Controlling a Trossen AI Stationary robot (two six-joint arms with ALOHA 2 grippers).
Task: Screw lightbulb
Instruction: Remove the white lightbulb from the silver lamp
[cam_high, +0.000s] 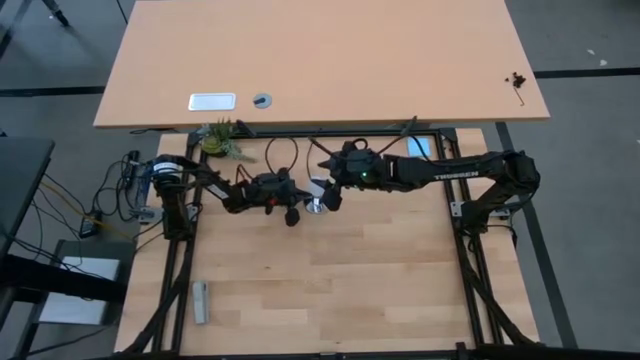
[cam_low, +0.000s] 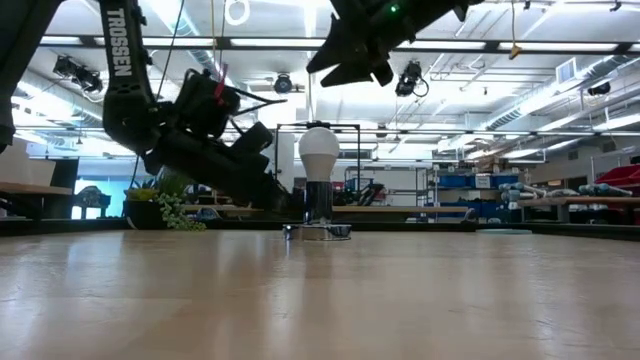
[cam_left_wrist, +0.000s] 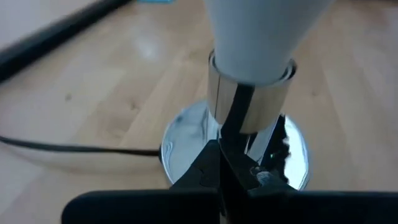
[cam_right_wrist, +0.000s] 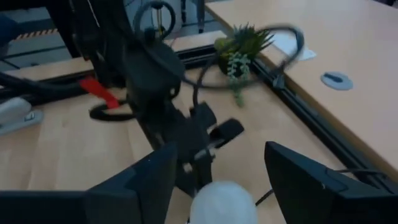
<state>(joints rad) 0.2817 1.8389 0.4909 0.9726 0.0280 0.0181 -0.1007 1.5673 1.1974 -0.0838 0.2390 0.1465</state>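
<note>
Reading left to right, high view:
Plant: small green plant (cam_high: 218, 139) at the counter's (cam_high: 330, 290) far edge, behind the left arm.
Left gripper: left gripper (cam_low: 283, 199) low at the counter, reaching in from the left, fingers (cam_left_wrist: 229, 163) pressed together beside the shiny silver socket (cam_left_wrist: 249, 106); holding nothing.
Socket: stands upright on its round mirrored base, thin black cord (cam_left_wrist: 74, 148) trailing across the wood.
Lightbulb: frosted-white lightbulb (cam_low: 319, 152) sits upright in the socket, mid-counter, between the two grippers.
Right gripper: right gripper (cam_right_wrist: 221, 171) hangs just above the bulb, clear of it, fingers spread wide apart, nothing held.
Far side: second, more orange counter beyond the frame.
</note>
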